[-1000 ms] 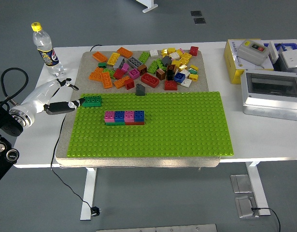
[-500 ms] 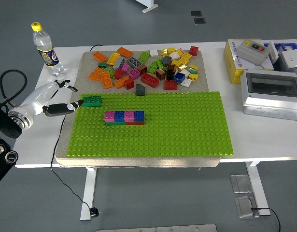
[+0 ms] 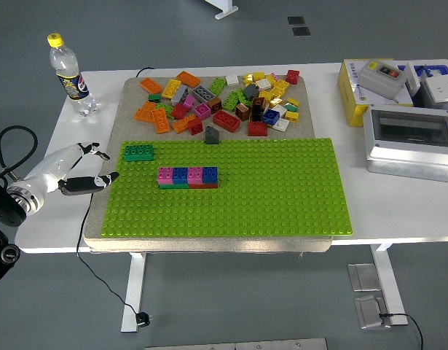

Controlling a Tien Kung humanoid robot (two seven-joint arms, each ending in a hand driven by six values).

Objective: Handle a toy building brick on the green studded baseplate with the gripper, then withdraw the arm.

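The green studded baseplate [image 3: 267,197] lies on a grey mat in the middle of the table. A dark green brick [image 3: 138,152] stands on its far left corner. To the right of it, pink and blue bricks [image 3: 187,176] form a short row on the plate. My left hand [image 3: 89,166] is off the plate's left edge, low over the table, fingers spread and holding nothing. It is apart from the dark green brick. The right arm is out of view.
A heap of several loose coloured bricks [image 3: 224,102] lies on the mat [image 3: 129,95] behind the plate. A water bottle [image 3: 69,74] stands at the far left. Yellow [image 3: 351,91] and grey boxes [image 3: 409,142] fill the table's right side. A black cable [image 3: 85,219] hangs by the left edge.
My left hand has let go of the dark green brick and drawn back leftward and toward the near edge. The brick stays on the plate's corner.
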